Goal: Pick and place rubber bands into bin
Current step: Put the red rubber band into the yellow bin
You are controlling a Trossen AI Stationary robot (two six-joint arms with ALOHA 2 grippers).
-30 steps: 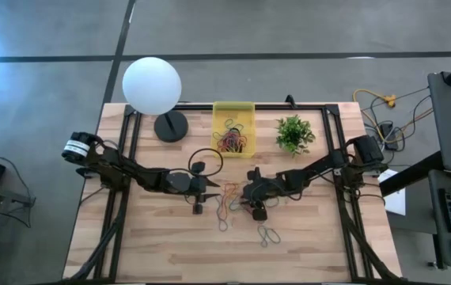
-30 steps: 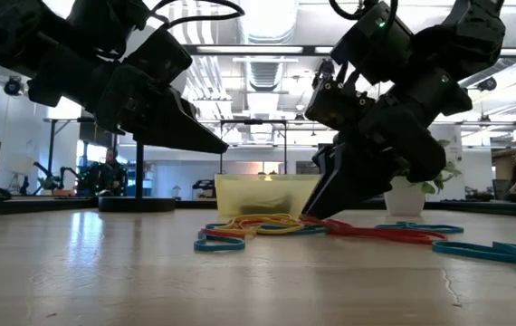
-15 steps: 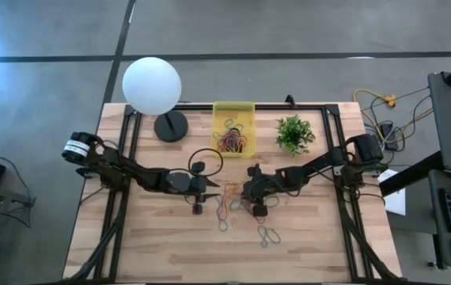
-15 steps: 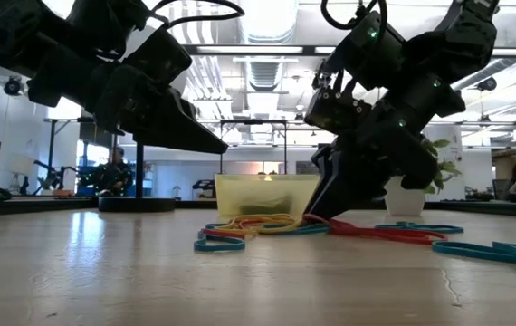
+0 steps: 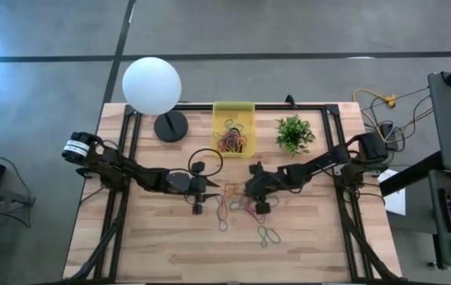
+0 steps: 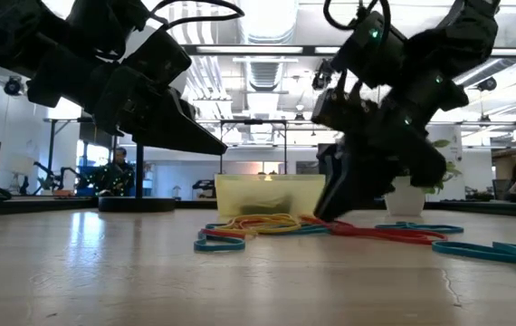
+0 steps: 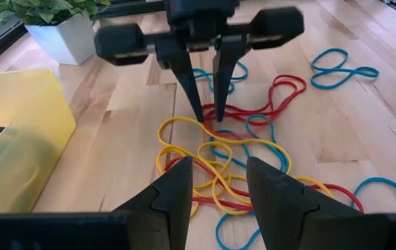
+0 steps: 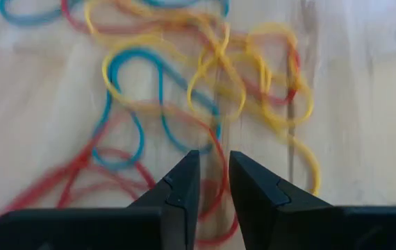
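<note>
Where the pale wooden table shows its plank seams, we see the rubber bands lying as a loose tangle of thin, floppy loops in yellow, red and blue, flat on the boards near the middle. A separate blue pair lies a little apart toward the front edge. The bin is a small rectangular tray of translucent yellow plastic with low walls; it stands at the far side of the table, between the white globe lamp and the small green plant in its white pot, and it already holds a knot of bands.

We find the right gripper lowered onto the far edge of the tangle, its two slim dark fingers nearly together with their tips at the wood, right where a red and a yellow loop cross. In its own wrist view a red strand passes the narrow gap between the fingers, but we cannot tell whether it is pinched.

The left gripper hangs just beside the near-left edge of the pile, above the boards, with its blunt fingers apart and nothing between them.
</note>
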